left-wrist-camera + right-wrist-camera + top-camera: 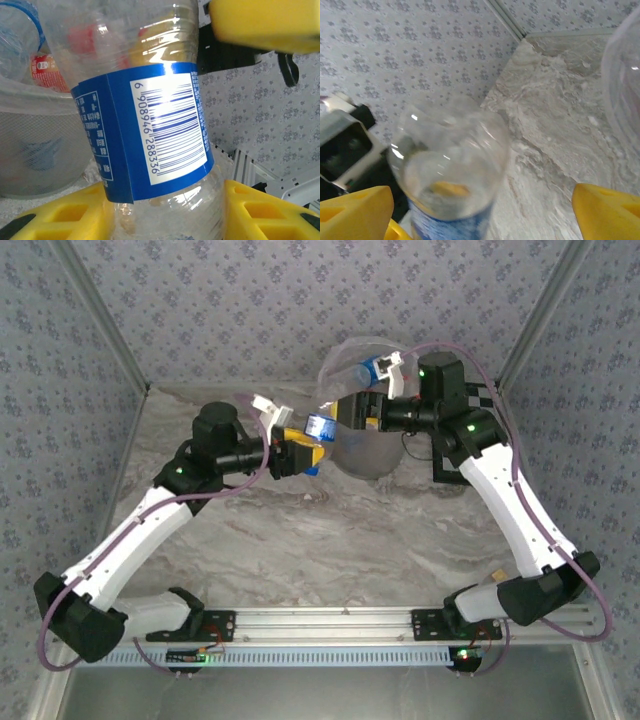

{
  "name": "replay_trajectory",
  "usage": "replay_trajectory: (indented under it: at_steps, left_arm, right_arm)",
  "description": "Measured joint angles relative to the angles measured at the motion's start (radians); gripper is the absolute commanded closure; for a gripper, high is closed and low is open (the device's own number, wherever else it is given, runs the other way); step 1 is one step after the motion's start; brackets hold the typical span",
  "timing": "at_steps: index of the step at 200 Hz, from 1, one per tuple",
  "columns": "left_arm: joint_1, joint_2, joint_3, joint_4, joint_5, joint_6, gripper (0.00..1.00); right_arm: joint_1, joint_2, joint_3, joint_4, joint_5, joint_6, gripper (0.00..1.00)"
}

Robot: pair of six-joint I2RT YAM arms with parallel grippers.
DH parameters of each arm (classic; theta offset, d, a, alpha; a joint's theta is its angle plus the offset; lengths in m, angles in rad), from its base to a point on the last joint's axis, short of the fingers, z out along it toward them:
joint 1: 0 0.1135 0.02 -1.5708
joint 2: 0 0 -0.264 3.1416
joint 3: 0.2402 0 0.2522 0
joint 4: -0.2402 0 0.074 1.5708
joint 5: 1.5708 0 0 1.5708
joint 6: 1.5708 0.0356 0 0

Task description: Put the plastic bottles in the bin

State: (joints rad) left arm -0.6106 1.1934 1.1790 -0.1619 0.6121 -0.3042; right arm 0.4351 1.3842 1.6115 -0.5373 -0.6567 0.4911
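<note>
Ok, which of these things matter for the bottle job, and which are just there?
Job: bin; blue-labelled bottle in left gripper; red-labelled bottle inside bin.
Just there: marble table; patterned walls; aluminium rail.

Left fingers (260, 212) clamped, right fingers (607, 212) spread wide

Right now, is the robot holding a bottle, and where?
Yes. The left gripper pinches a blue-labelled bottle by its clear body beside the label. The right gripper is open, holding nothing.
</note>
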Motion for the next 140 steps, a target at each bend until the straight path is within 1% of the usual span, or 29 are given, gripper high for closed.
replay_trajectory:
  at_steps: [13,45,53,64,80,88,98,107,116,121,130,140]
  left_arm:
    - [-0.008,0.022,0.0,0.01,0.0,-0.003,0.6]
    - [-0.022,0.056,0.0,0.039,-0.003,-0.011,0.59]
    - [-0.026,0.056,0.0,0.047,-0.003,-0.011,0.59]
    - [-0.037,0.058,0.002,0.058,-0.002,-0.015,0.59]
    - [-0.051,0.069,0.008,0.063,-0.008,-0.037,0.57]
    - [-0.051,0.081,0.013,0.069,-0.01,-0.042,0.51]
    - [-0.051,0.095,0.027,0.081,-0.023,-0.05,0.4]
    - [-0.052,0.108,0.045,0.09,-0.026,-0.048,0.28]
    - [-0.055,0.119,0.065,0.092,-0.035,-0.06,0.14]
    - [-0.058,0.122,0.072,0.092,-0.037,-0.053,0.08]
    - [-0.061,0.123,0.08,0.091,-0.047,-0.061,0.01]
    - [-0.065,0.123,0.083,0.092,-0.057,-0.058,0.0]
  right_arm:
    - [0.01,0.0,-0.006,0.028,-0.002,0.008,0.06]
    - [0.016,0.021,-0.006,0.047,0.014,0.016,0.14]
    - [0.015,0.033,-0.005,0.049,0.014,0.016,0.18]
    - [0.016,0.052,-0.003,0.048,0.013,0.021,0.28]
    - [0.012,0.073,0.005,0.048,0.004,0.019,0.36]
    - [0.006,0.079,0.013,0.045,0.003,0.018,0.42]
    - [-0.007,0.085,0.029,0.037,0.002,0.013,0.45]
    - [-0.02,0.088,0.047,0.028,0.002,0.008,0.47]
    - [-0.034,0.091,0.072,0.017,0.001,0.007,0.49]
    - [-0.043,0.091,0.086,0.013,0.002,0.006,0.5]
    - [-0.063,0.091,0.113,0.009,0.002,0.002,0.53]
    - [-0.09,0.091,0.145,0.005,0.005,-0.002,0.55]
